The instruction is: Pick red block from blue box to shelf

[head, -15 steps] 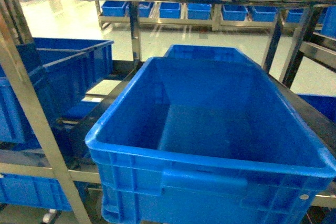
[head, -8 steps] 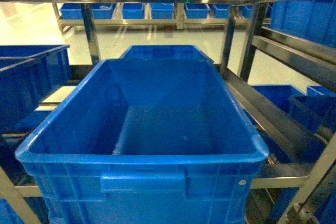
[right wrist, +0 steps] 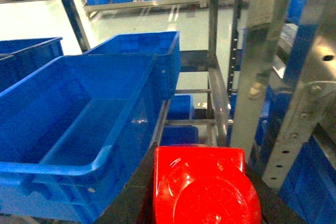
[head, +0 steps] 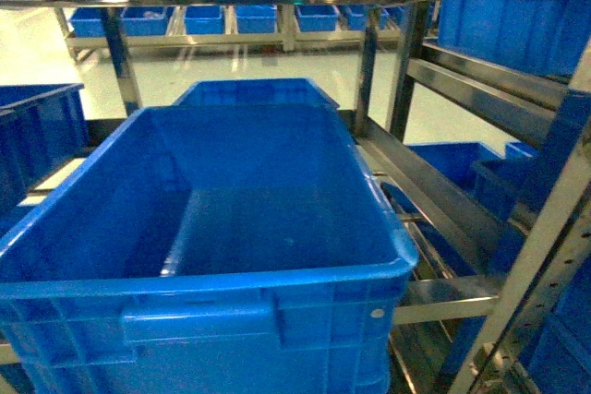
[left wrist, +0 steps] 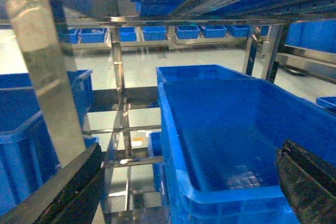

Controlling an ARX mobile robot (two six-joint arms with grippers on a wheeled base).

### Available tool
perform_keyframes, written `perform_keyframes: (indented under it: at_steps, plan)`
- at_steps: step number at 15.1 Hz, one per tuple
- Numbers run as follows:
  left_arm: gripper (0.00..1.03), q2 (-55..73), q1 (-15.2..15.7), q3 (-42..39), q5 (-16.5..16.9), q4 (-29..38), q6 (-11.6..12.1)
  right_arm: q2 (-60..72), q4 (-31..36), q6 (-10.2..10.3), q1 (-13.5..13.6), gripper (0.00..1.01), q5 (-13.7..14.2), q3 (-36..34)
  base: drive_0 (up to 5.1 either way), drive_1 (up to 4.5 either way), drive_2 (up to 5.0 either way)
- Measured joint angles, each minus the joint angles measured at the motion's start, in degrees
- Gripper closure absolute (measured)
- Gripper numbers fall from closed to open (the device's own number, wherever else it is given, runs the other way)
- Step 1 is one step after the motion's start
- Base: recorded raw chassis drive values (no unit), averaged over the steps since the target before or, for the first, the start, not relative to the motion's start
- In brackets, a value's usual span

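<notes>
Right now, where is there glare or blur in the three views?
Head view: soft overall, the floor beyond the shelf washed out. Left wrist: the near steel post shines and is blurred. Right wrist: the red block shows a small highlight, held in the right gripper.

Red block [right wrist: 202, 187] cut off by bottom edge.

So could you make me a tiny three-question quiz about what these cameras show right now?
1. True or false: the red block sits between the right gripper's fingers.
2. In the head view, what does the large blue bin hold? A) a red block B) nothing visible C) tools
3. Fill in: the bin rests on a silver steel ____.

Key: 1 true. 2 B. 3 shelf.
</notes>
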Motion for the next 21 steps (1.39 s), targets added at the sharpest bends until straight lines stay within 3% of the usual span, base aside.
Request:
perform_keyframes:
  at_steps: [14, 21]
  plan:
    - [0.05, 0.0, 0.2, 0.0, 0.0, 0.0, 0.0, 0.1, 0.0, 0.0, 0.2, 0.75, -0.4, 0.0, -1.2, -1.24, -1.2]
    - [0.05, 0.0, 0.2, 0.0, 0.0, -0.1, 0.0, 0.4, -0.2, 0.0, 0.2, 0.75, -0.4, 0.0, 0.0, 3.66, -3.8]
